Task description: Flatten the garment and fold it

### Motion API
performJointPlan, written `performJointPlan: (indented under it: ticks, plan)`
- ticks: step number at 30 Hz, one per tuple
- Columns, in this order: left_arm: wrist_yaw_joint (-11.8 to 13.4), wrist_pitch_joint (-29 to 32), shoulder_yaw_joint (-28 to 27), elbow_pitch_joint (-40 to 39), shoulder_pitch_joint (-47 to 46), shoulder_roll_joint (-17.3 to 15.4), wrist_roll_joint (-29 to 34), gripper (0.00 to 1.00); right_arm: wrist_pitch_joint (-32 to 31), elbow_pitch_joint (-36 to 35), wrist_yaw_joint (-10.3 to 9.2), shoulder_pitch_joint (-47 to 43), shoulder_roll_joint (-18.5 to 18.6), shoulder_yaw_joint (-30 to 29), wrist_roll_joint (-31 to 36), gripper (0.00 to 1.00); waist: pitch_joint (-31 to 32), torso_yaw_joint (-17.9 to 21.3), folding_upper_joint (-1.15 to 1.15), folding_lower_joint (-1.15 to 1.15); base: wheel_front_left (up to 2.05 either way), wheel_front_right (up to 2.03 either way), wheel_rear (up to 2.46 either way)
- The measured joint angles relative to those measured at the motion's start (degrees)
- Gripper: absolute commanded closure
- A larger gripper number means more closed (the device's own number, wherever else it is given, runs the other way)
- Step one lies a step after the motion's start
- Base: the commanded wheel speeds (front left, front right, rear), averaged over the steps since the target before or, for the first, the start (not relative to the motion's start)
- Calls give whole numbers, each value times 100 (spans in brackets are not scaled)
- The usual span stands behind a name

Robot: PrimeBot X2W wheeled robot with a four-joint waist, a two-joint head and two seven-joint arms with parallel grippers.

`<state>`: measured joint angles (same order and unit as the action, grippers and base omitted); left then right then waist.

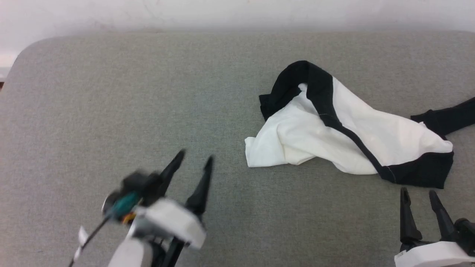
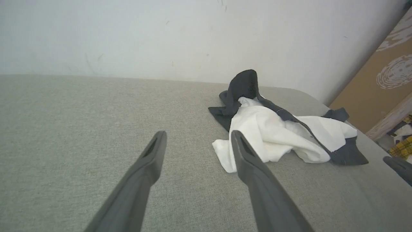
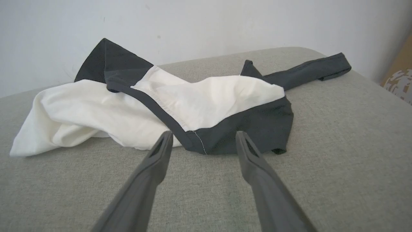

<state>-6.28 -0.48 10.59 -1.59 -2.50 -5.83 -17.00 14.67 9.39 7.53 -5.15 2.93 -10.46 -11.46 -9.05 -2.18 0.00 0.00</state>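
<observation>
The garment (image 1: 371, 137) lies in a crumpled heap on the right half of the grey fabric-covered worktop (image 1: 111, 92). Its white body is bunched and doubled over itself, a black band runs diagonally across it, and 1 black sleeve (image 1: 451, 118) trails off toward the right edge. Nothing has been flattened yet, so the task looks to be at its very start.

The left end effector (image 1: 196, 155) hovers over bare worktop, well apart from the cloth. Its 2 fingers are spread wide, hold nothing and point toward the white corner (image 1: 254, 154) that sticks out nearest to it. In the head view it shows motion blur.

The right end effector (image 1: 418, 191) sits just short of the black patch (image 1: 419, 170) at the near right of the heap. Its fingers are also spread apart and empty, and in its wrist view they frame that black edge.

This looks like a set-up for a 2-handed spread, with each arm lined up on its own side of the heap. Jaws parted wide give room to slide over a loose edge before pinching. The heap is soft and layered, so a pinch may catch more than 1 layer, and the trailing sleeve may drag
</observation>
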Motion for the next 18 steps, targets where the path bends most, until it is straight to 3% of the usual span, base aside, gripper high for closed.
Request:
performJointPlan:
  ticks: [4, 9, 18]
  plan:
    - [-74, 1171, 660, -385, -790, -171, -172, 0, 0, 57, 0, -1, -1, -12, 14, 0, -44, -84, 0, 0, 0, 0, 0]
    - [-81, 2419, 1439, -187, -1873, -212, -456, 0, -2, 141, 0, 5, -2, 54, 15, 0, -110, -217, 0, 0, 0, 0, 0]
    - [-82, 3158, 2257, 1224, -2808, 56, -474, 0, -4, 292, 0, 65, -2, 181, 15, 0, -316, -215, 0, 0, 0, 0, 0]
